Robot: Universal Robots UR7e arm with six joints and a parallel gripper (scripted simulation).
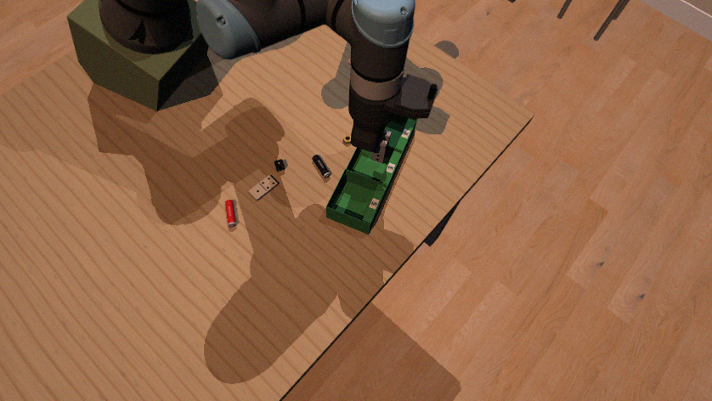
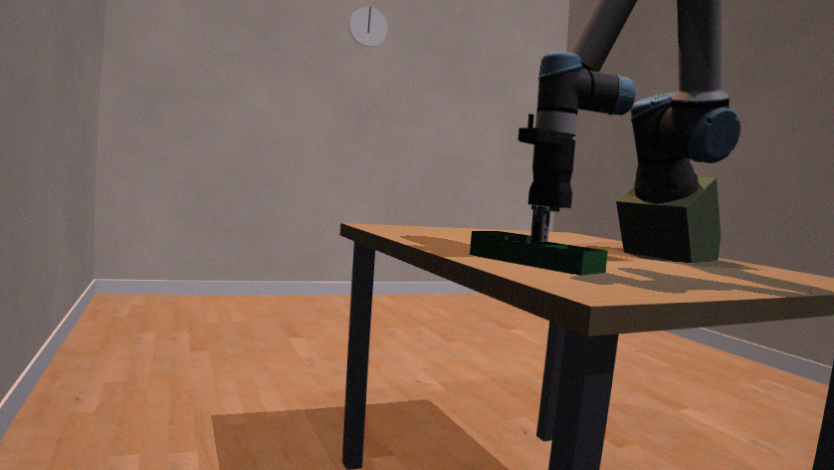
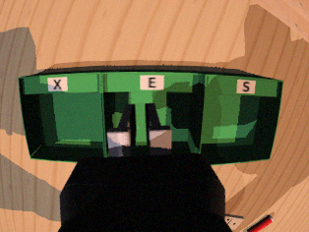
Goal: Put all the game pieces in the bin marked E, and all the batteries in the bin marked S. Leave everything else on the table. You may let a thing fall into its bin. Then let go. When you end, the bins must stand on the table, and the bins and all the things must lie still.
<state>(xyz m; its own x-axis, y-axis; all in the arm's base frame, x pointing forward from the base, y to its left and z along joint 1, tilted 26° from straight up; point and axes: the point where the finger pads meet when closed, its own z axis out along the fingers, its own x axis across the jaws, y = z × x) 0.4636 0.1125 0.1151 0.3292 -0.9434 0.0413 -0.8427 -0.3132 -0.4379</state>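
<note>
My gripper (image 1: 382, 148) (image 2: 540, 238) (image 3: 140, 116) points down with its fingertips inside bin E (image 3: 177, 84) (image 1: 397, 159). The fingers are a little apart, with bare green floor showing between them. Bin S (image 1: 348, 220) (image 3: 263, 88) shows nothing inside. A black battery (image 1: 321, 166) lies beside the bins. A red battery (image 1: 230, 212) (image 3: 261, 224) lies farther left. A pale domino (image 1: 263, 188) (image 3: 235, 220) and a small black die (image 1: 279, 165) lie between the batteries. Parts of bin E are shadowed or hidden by the gripper.
Bin X (image 3: 81, 84) (image 1: 411, 124) adjoins bin E in the same green row, at the far end from S. A small yellow item with a dark centre (image 1: 347, 139) lies close to the gripper body. The table edge runs beyond the labelled side of the bins.
</note>
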